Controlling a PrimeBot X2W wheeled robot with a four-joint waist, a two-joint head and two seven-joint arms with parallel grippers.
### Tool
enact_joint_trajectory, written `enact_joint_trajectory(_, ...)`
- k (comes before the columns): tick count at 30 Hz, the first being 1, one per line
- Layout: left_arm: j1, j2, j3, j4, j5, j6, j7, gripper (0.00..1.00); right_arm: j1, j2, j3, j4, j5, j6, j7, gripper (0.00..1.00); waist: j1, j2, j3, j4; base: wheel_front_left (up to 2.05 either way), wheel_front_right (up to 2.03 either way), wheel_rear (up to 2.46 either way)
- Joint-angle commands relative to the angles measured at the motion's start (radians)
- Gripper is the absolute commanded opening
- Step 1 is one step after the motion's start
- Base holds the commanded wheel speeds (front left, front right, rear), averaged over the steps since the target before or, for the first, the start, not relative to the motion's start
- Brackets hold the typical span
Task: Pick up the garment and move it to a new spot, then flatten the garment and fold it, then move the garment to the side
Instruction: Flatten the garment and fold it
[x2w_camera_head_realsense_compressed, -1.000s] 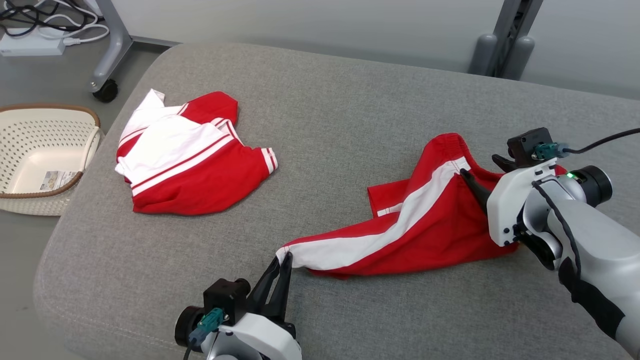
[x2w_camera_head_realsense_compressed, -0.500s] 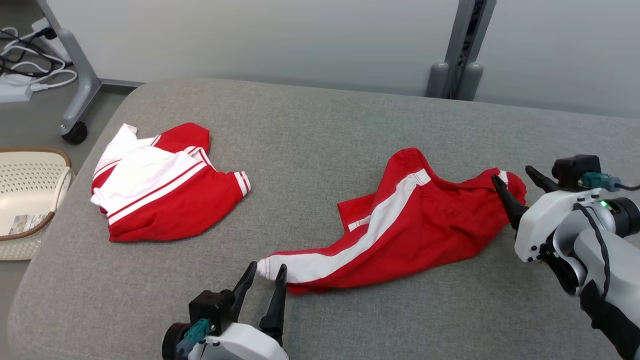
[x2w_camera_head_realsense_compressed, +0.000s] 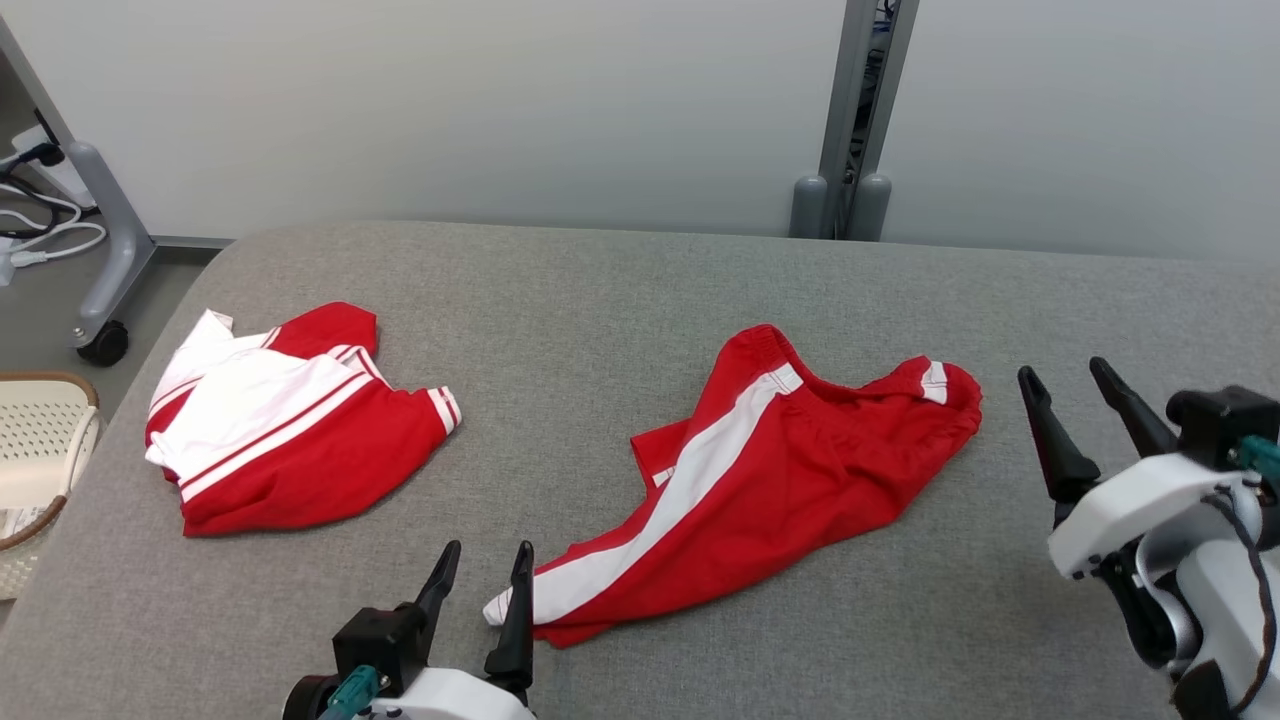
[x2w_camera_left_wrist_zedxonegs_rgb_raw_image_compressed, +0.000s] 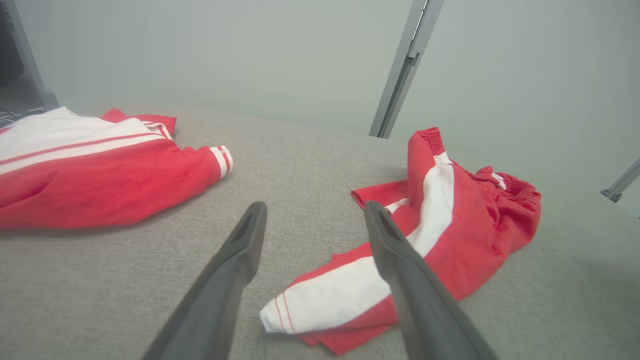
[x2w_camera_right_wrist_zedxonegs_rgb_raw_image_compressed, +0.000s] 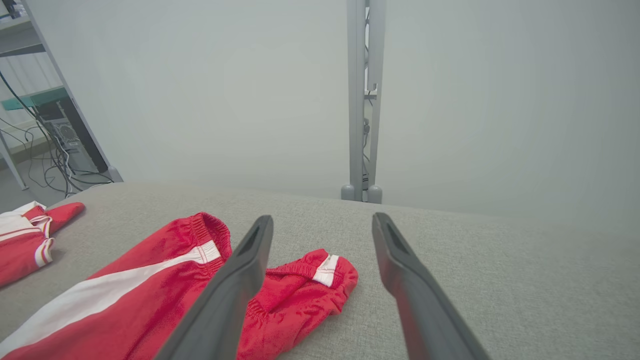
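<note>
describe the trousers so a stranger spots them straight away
On the wide grey cushion, look right of centre. The trousers lie crumpled there. Unlike the white-fronted top at left, they are red with one long white side stripe.

We can read no text, brand, number or sign here. A printed paper (x2w_camera_head_realsense_compressed: 10, 521) lies in the white basket (x2w_camera_head_realsense_compressed: 45, 440) at the left edge of the head view, but its print is too small for reading.

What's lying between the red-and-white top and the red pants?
Nothing: only bare grey cushion separates the top and the pants, seen in the head view.
</note>
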Motion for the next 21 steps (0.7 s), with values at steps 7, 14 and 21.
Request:
enact_joint_trajectory(7,0.053,0.004,0.055,-0.086,0.058,0.019,-0.002,1.00,0.238,0.108,-0.228,-0.188,-0.173,0.000,-0.005,1.00,0.0000,-0.0001,-0.010,-0.009,0.00,0.00,0.00)
enact_joint_trajectory(14,0.075,0.005,0.069,-0.114,0.077,0.020,-0.002,1.00,0.312,0.146,-0.264,-0.223,-0.247,0.000,-0.005,1.00,0.0000,-0.0001,-0.014,-0.006,0.00,0.00,0.00)
enact_joint_trajectory(21,0.074,0.004,0.067,-0.116,0.081,0.011,-0.002,1.00,0.310,0.158,-0.269,-0.227,-0.265,0.000,-0.005,1.00,0.0000,-0.0001,-0.017,0.008,0.00,0.00,0.00)
